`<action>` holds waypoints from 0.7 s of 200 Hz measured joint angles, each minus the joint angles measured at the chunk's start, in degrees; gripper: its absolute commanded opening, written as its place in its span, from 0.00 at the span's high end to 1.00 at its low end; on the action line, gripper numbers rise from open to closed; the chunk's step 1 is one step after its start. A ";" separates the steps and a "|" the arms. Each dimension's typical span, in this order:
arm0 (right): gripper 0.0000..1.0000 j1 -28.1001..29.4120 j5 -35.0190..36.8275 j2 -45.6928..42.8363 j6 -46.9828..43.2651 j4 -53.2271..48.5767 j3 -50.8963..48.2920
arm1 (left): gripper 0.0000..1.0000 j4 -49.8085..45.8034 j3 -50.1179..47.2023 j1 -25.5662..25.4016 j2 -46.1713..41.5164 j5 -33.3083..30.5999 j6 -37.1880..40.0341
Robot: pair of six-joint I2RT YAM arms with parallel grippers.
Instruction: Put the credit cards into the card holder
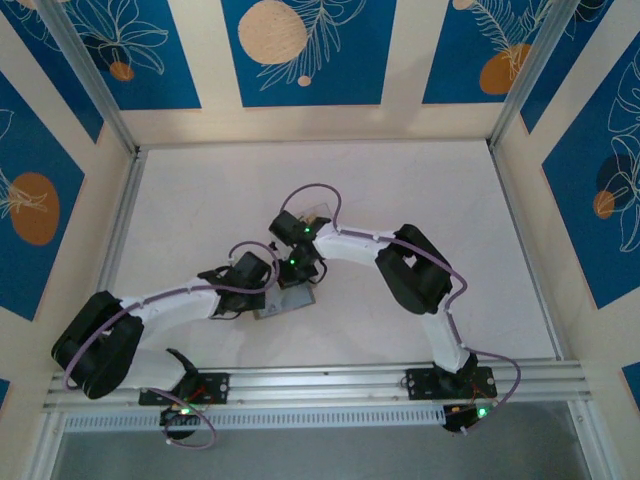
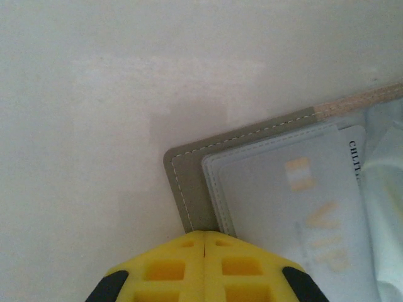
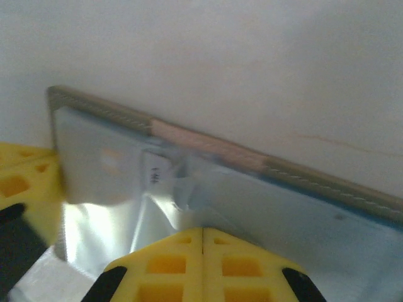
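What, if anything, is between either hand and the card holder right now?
Nothing visible. The left hand, shut, has its tips right at the corner edge of the open card holder. The right hand, also shut, is over its opened inside. A VIP-marked card already lies tucked into it.

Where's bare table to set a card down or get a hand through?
Free: the far third of the table up to the back wall, the right side between the right arm and the side rail, and the near strip between the wallet and the front rail. Crowded: the centre, where the left gripper and right gripper meet at the wallet.
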 measured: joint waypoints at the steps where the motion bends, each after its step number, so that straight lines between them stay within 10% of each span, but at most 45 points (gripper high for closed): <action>1: 1.00 0.00 -0.20 0.00 0.04 0.07 -0.04 | 1.00 -0.04 0.02 0.00 0.00 0.00 0.02; 140: 0.99 -2.19 -16.11 2.62 7.69 9.99 -2.45 | 0.64 -0.37 -1.81 -0.22 -19.45 3.48 4.20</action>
